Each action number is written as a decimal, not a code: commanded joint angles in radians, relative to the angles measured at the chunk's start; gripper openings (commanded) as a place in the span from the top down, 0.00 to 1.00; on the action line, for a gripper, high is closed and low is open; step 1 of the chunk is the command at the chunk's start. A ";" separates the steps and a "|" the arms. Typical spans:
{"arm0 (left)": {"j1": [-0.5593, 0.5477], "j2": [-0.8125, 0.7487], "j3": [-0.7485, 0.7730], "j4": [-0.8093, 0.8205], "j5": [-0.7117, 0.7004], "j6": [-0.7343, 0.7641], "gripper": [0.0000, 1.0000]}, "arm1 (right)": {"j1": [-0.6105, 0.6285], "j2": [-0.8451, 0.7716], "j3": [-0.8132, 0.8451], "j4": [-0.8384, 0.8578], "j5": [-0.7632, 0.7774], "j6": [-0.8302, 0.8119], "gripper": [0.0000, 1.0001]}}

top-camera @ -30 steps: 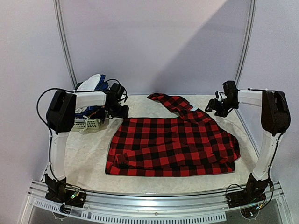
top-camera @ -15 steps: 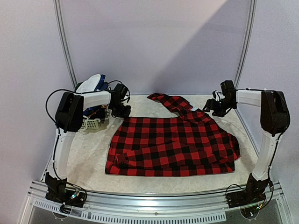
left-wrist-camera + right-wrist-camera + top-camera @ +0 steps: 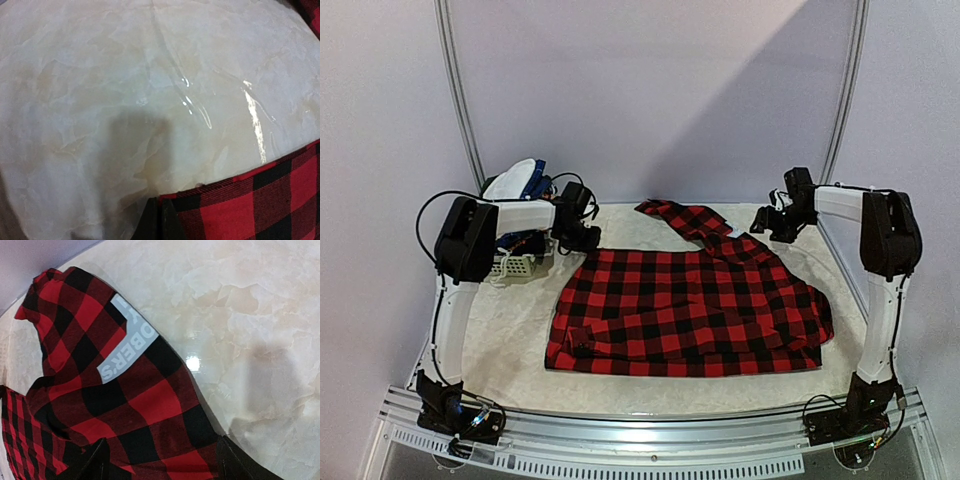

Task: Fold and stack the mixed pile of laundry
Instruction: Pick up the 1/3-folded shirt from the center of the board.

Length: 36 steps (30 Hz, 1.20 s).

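Observation:
The red-and-black plaid shirt (image 3: pixel 690 310) lies spread flat on the table, with one sleeve (image 3: pixel 682 218) trailing toward the back. My left gripper (image 3: pixel 582 238) is at the shirt's far left corner. In the left wrist view its fingertips (image 3: pixel 160 212) are pressed together on the corner of the plaid cloth (image 3: pixel 260 200). My right gripper (image 3: pixel 767 225) hovers open over the shirt's far right part. Its two fingers straddle the plaid cloth (image 3: pixel 140 405) below the white lettering (image 3: pixel 127 347). Other garments, white and blue (image 3: pixel 517 180), are heaped at the back left.
A small white lattice basket (image 3: pixel 517 266) stands at the back left under the heaped garments, just behind my left arm. The pale crinkled table cover (image 3: pixel 505 330) shows bare left of the shirt and along the front edge. Metal frame posts (image 3: pixel 460 100) rise at the back corners.
My left gripper has shifted slightly right to the shirt's corner and closed on it. My right gripper has drifted a little left and back, staying open.

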 commanded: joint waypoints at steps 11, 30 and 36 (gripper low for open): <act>0.044 0.008 -0.088 0.050 0.138 -0.002 1.00 | 0.004 0.132 0.093 -0.150 0.170 0.001 0.29; 0.055 0.015 -0.079 0.053 0.175 -0.010 1.00 | 0.004 0.151 0.107 -0.109 0.093 0.004 0.98; 0.056 -0.037 -0.102 0.066 0.201 -0.026 1.00 | 0.004 0.107 0.100 -0.114 0.096 -0.002 1.00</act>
